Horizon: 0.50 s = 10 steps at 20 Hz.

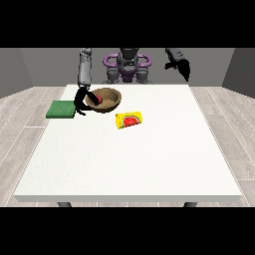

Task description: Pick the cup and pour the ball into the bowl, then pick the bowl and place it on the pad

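We see a big table [129, 164] filling the middle of the picture. The robot [127, 64] stands behind its far edge, at the top middle. On the table, in the upper left part, sits the bowl [110, 103]. The ball [99, 99] lies inside the bowl, near its left side. Left of the bowl lies the pad [61, 109], at the table's left edge. Between the pad and the bowl is the hand at the view's left [80, 102], touching the bowl's left rim. Just below and right of the bowl lies the cup [129, 120], tipped on its side. The hand at the view's right [182, 67] hangs in the upper right, above the table's far corner, well apart from everything else.
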Each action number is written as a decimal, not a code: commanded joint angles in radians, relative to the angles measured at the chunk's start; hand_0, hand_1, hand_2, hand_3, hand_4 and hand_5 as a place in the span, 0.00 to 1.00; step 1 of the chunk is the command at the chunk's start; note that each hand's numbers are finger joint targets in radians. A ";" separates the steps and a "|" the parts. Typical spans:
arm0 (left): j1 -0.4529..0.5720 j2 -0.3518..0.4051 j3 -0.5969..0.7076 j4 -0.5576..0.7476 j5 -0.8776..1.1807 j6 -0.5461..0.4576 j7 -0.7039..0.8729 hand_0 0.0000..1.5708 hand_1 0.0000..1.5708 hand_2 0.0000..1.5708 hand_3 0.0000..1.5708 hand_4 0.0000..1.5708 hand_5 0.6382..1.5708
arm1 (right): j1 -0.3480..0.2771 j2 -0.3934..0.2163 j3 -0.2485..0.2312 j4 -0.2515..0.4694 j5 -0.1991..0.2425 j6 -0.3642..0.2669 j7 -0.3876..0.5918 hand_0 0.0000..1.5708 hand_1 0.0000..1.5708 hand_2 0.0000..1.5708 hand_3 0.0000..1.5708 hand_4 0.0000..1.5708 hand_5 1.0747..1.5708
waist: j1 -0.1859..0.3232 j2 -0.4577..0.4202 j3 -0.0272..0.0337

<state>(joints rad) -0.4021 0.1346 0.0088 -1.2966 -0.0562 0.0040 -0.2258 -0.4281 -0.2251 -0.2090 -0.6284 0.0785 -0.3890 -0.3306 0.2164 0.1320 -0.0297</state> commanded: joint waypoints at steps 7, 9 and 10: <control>0.117 0.025 0.087 0.190 0.028 0.010 0.028 0.00 0.00 0.00 0.00 0.64 0.82 | -0.157 -0.051 0.146 -0.070 0.104 0.070 0.612 1.00 1.00 1.00 0.56 0.51 0.99 | -0.189 -0.279 0.0274; 0.149 0.030 0.107 0.213 0.021 0.025 -0.060 0.00 0.00 0.00 0.00 0.64 0.82 | -0.150 -0.079 0.142 -0.121 0.091 0.123 0.606 1.00 1.00 1.00 0.50 0.52 1.00 | -0.233 -0.237 0.0287; 0.168 0.061 0.147 0.228 0.043 0.017 -0.071 0.00 0.00 0.00 0.00 0.64 0.82 | -0.136 -0.088 0.139 -0.139 0.070 0.172 0.639 1.00 1.00 1.00 0.47 0.51 0.99 | -0.263 -0.280 0.0284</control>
<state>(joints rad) -0.2774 0.1736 0.1103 -1.1149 -0.0267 0.0137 -0.2597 -0.5338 -0.2682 -0.0778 -0.7143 0.1628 -0.3061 0.1860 0.0224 -0.0980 -0.0040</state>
